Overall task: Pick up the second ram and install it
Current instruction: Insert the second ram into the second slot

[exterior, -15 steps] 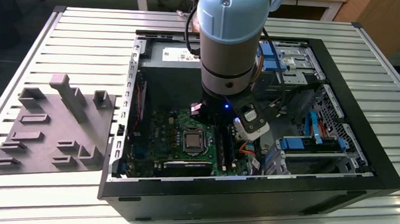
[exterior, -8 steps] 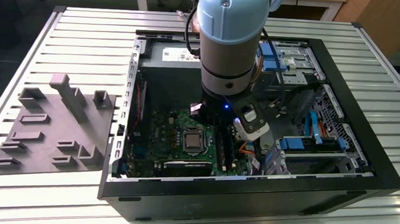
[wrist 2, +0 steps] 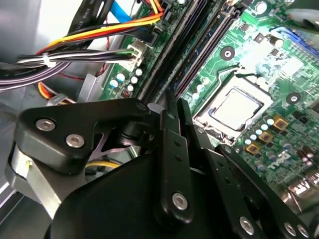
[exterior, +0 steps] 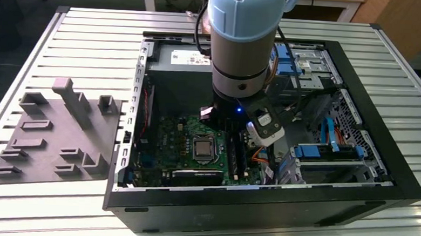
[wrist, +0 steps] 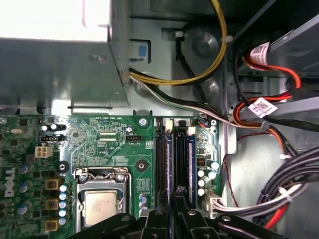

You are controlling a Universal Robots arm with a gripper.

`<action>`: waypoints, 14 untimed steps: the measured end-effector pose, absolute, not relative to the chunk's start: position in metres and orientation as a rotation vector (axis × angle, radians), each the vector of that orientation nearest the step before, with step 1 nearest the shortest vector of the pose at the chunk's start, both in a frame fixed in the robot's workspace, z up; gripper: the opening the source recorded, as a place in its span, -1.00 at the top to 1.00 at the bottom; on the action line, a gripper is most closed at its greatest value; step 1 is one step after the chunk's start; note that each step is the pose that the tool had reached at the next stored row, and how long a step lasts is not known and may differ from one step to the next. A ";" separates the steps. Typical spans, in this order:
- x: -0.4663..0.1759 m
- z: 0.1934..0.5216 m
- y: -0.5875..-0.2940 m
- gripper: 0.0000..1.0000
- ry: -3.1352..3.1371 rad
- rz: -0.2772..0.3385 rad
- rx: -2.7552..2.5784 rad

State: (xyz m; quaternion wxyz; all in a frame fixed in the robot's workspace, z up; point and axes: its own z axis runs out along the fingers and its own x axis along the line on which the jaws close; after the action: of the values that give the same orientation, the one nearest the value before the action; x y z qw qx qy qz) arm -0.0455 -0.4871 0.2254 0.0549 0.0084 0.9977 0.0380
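**Entry: RAM install, second stick, seating stage**

- Arm [exterior: 240, 44]: reaches down into the open computer case [exterior: 263, 207], which lies on the slatted table [exterior: 92, 30]
- Hand [wrist: 175, 221]: low over the motherboard [wrist: 114, 144], in line with the bank of memory slots [wrist: 160, 159] and beside the processor socket [wrist: 102, 206]. In the second wrist view the hand [wrist 2: 172, 107] points along those slots. It is nearly shut, but I cannot tell whether it has hold of anything
- Second ram [wrist: 170, 164]: I take it to be the blue-edged strip standing in the slot nearest the hand's line. A like strip [wrist: 192, 159] sits just beside it, and I cannot tell the two apart for certain
- Grey tray [exterior: 51, 136]: on the table at the exterior view's left, well apart from the case, no stick in its blocks
- Cable bundle [wrist: 279, 199]: near the slots, on the side away from the socket
- Step, as I judge it: pick-up done, and the work is now at the slot
- What the move calls for: a press straight down and square to the slot, clear of the cables
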 end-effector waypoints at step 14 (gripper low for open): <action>-0.046 0.237 -0.487 0.77 3.029 0.116 0.025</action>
State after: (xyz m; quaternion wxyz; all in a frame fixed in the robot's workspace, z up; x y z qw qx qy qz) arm -0.0456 -0.4870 0.2371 0.0549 0.0084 0.9977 0.0381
